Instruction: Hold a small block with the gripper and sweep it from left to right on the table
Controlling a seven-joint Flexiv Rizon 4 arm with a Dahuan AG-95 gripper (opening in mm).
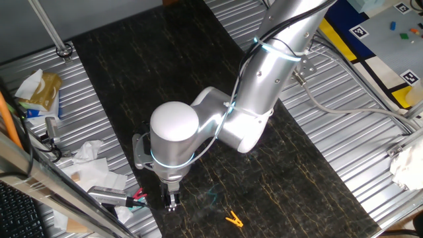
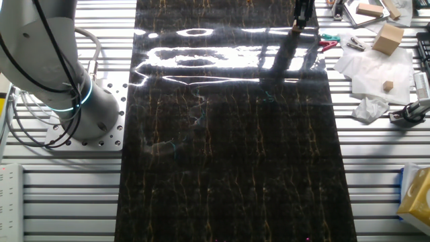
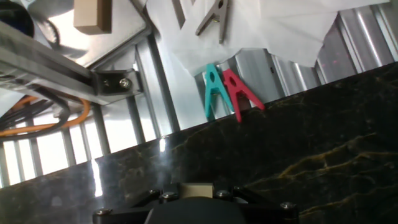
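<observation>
Down at the table's (image 1: pixel 119 86) edge, the gripper (image 1: pixel 172 201) pinches the small block (image 3: pixel 197 190) between closed fingers, low against the surface, seemingly ready to drag it sideways.

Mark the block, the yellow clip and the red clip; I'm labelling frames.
small block (image 3: pixel 198 188), hand view, its pale top face between the jaws.
yellow clip (image 1: pixel 233 219), one fixed view, its middle.
red clip (image 3: pixel 241 91), hand view, its body.

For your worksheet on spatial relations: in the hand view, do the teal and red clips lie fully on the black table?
No; the teal clip and red clip lie mostly on ribbed metal beside the table.
</observation>
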